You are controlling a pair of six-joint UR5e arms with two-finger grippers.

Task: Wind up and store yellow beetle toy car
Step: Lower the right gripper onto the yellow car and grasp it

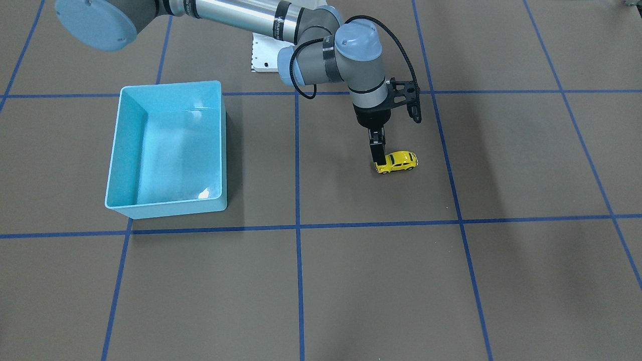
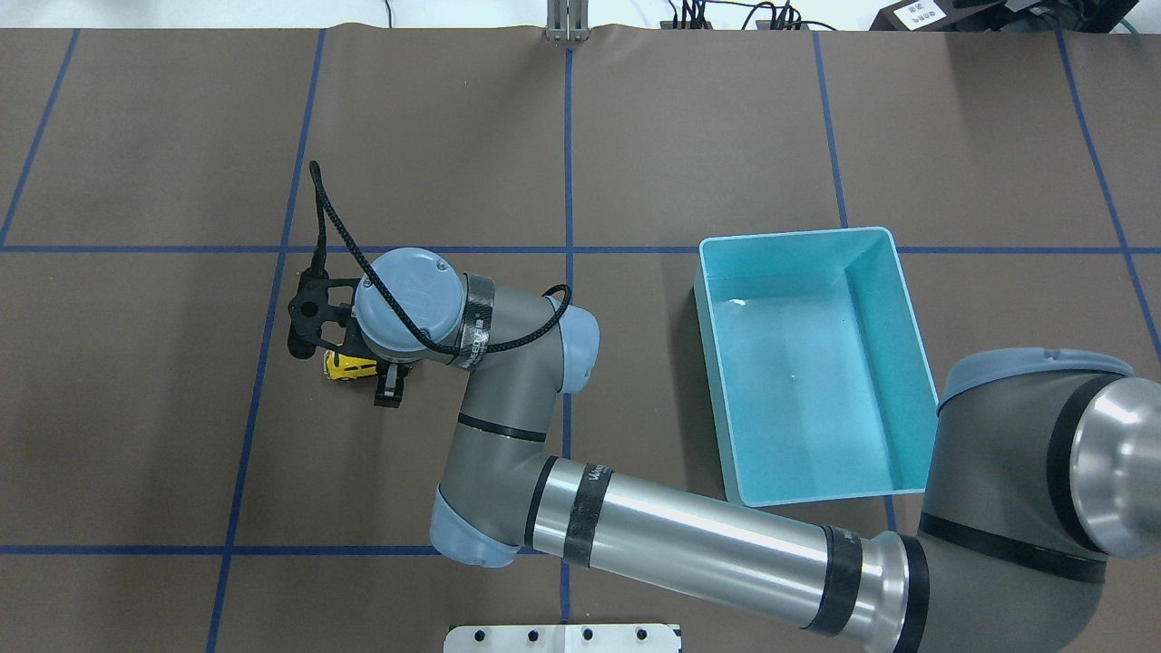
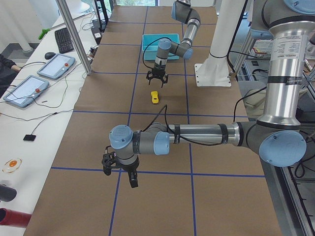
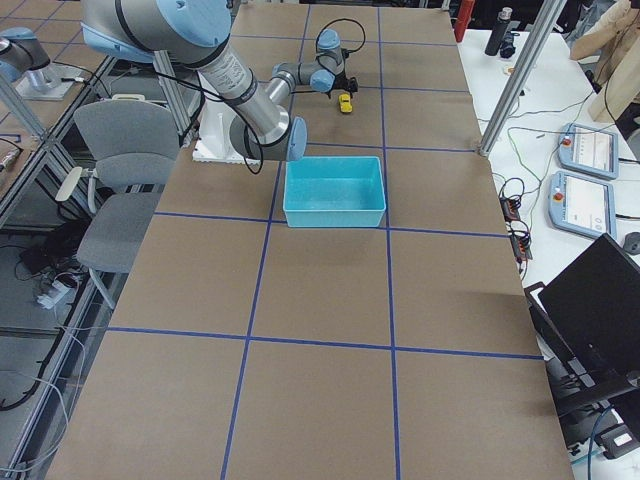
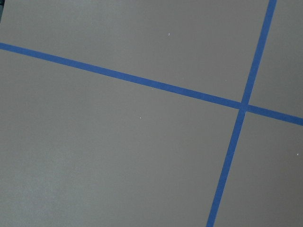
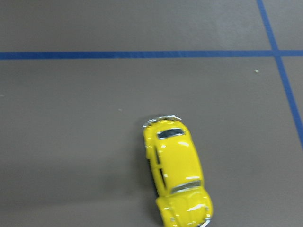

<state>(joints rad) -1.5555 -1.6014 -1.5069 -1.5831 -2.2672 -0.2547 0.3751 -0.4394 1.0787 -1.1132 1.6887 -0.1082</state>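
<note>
The right gripper (image 1: 379, 159) points straight down at one end of the yellow beetle toy car (image 1: 398, 161); it is wide open. The car stands on its wheels, well apart from the light blue bin (image 1: 165, 208).

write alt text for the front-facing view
The right arm's pincer hangs down at one end of a tiny yellow beetle toy car standing on the brown table. An empty light blue bin sits apart, to the view's left.

Blue tape lines (image 1: 297, 150) cross the brown table cover (image 1: 351, 291), a white base plate (image 2: 562, 642) lies at one edge, and a grey chair (image 4: 125, 135) stands alongside.
</note>
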